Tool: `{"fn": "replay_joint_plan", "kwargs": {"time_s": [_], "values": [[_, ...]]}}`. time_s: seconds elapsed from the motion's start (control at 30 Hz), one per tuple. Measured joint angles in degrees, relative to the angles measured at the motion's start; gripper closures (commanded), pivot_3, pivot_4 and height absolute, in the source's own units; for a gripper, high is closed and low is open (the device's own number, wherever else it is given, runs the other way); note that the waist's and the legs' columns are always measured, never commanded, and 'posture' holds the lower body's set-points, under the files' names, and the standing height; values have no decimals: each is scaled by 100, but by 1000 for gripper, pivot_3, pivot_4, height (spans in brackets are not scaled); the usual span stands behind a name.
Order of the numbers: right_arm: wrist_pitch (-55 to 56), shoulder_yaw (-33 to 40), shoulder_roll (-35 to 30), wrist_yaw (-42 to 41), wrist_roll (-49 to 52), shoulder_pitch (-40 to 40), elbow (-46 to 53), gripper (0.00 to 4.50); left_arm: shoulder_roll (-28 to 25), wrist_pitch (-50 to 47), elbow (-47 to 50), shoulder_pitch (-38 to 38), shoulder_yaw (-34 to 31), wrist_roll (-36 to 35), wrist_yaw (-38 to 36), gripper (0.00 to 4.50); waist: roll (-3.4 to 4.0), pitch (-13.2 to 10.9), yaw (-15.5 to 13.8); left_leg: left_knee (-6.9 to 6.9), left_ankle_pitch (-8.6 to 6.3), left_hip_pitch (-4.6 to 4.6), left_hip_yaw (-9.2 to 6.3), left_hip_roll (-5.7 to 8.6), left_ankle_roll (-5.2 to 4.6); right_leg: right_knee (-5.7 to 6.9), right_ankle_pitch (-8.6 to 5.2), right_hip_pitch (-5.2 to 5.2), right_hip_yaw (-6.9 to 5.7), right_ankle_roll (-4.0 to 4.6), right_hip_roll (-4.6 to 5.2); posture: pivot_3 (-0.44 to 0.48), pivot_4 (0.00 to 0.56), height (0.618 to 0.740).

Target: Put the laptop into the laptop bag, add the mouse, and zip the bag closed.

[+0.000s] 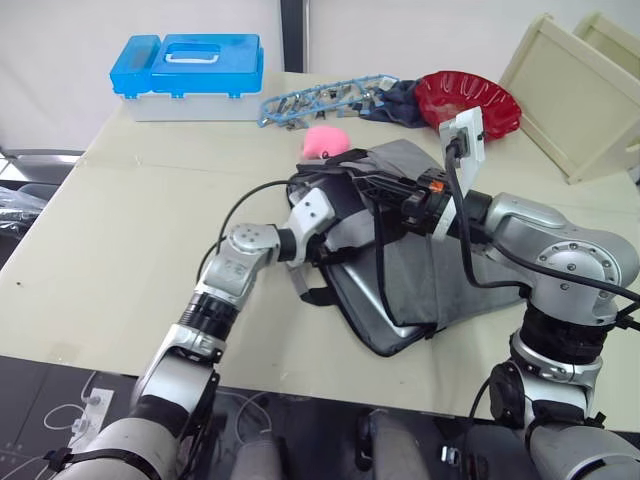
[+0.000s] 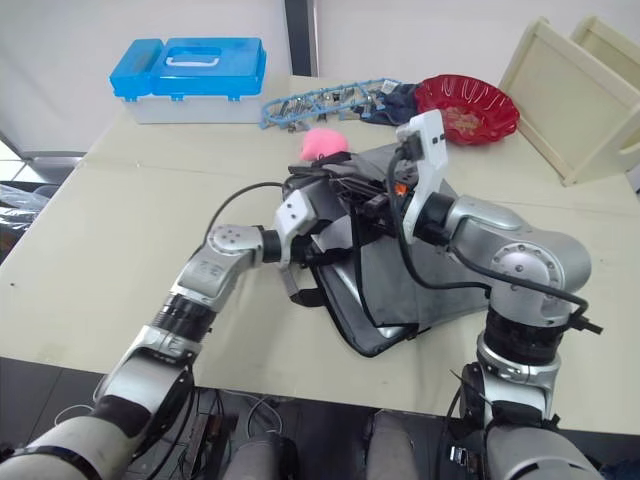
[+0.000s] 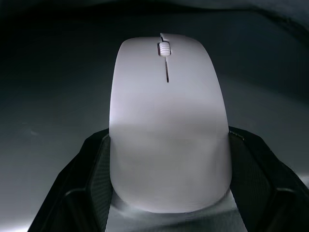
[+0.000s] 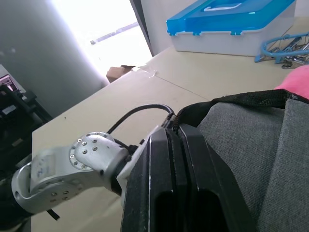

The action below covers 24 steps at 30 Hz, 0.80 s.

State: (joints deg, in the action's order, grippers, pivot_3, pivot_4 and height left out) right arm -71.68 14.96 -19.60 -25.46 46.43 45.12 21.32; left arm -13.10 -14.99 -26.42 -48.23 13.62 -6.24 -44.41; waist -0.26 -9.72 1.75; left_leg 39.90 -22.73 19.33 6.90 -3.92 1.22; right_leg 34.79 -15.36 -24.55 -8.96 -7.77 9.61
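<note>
Left gripper (image 3: 166, 212): jaws clenched on the white mouse (image 3: 168, 121), dark bag interior around it in the wrist view.
Head views: left arm reaches into the grey laptop bag (image 1: 420, 290) mouth on the bench (image 1: 120, 230).
Right gripper (image 4: 176, 159): jaws pressed together, pinching the bag's black rim.
Laptop (image 2: 385, 335): silver corner showing inside the bag.

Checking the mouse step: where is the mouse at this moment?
In the left wrist view the mouse sits between the left gripper's fingers, with dark bag interior around it.
</note>
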Motion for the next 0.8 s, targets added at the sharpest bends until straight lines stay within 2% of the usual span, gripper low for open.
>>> {"fn": "replay_joint_plan", "kwargs": {"time_s": [0.3,0.33,0.4,0.43,0.57,0.8], "values": [[-215,150,84,581,593,61,113,4461,791,257,-1228,-701,-101,208,334,1768,0,0,3,-3,0,2,0,0,-1,-4,0,0,0,0,0,0,150,740],[-214,150,74,616,636,66,113,4500,827,302,-1281,-706,-146,205,349,765,0,0,9,-6,0,1,-1,0,-1,-5,0,-1,0,0,0,0,150,740],[-214,149,68,642,656,66,113,4500,832,334,-1302,-705,-171,204,346,183,1,0,7,-6,0,1,-1,0,-1,-5,0,-1,0,0,0,0,150,740],[-214,148,64,652,662,66,113,4500,834,353,-1309,-703,-186,204,344,74,1,0,5,-6,0,1,-1,0,-1,-5,0,-1,0,0,0,0,150,740],[-205,142,49,735,703,67,112,4500,818,456,-1190,-518,-325,128,229,74,1,0,-2,-5,0,2,-2,0,-1,-6,0,-1,0,0,0,0,150,740],[-71,87,-58,743,712,-44,113,4500,443,345,93,490,-621,-270,-51,74,1,0,-15,5,0,6,-7,0,-1,-5,1,1,0,-1,0,0,150,740]]}}
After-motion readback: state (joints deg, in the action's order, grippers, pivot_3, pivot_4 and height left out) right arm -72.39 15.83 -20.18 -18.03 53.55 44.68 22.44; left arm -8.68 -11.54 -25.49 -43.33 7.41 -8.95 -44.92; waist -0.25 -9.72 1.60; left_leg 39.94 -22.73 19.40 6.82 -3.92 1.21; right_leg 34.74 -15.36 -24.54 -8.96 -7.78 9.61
